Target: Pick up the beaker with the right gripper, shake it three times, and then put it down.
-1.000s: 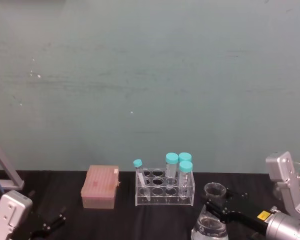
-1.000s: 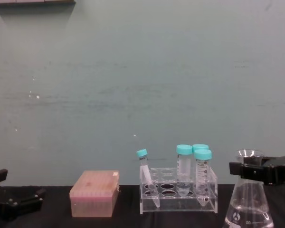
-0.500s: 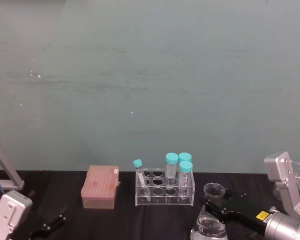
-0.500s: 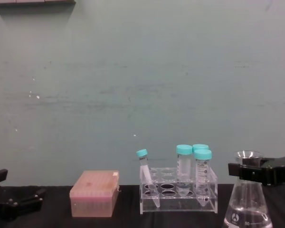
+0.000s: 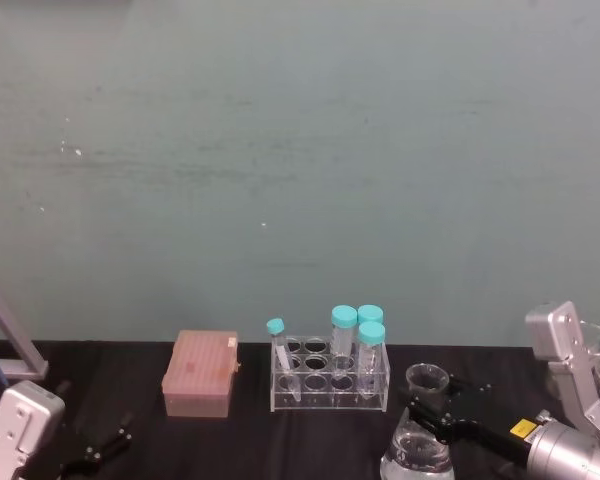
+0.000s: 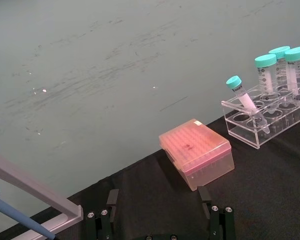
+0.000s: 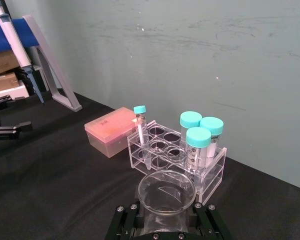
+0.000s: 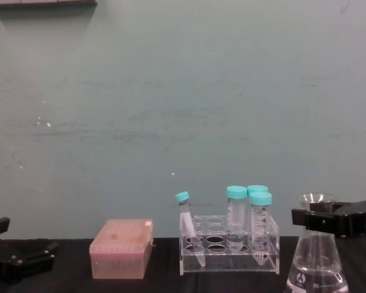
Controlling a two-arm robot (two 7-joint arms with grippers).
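The right claw grips the beaker at its neck, jaws closed on either side of the glass just under the rim. The beaker stands upright, just right of the rack. Left of the rack sits a pink box. The left claw is held spread open above the desk, far left of the rack.

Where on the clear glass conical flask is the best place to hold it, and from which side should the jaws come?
Probably the narrow neck of the clear glass conical flask, just under its flared rim, approached level from the robot's right. The right gripper sits there now; the rim above and widening body below should resist slipping.
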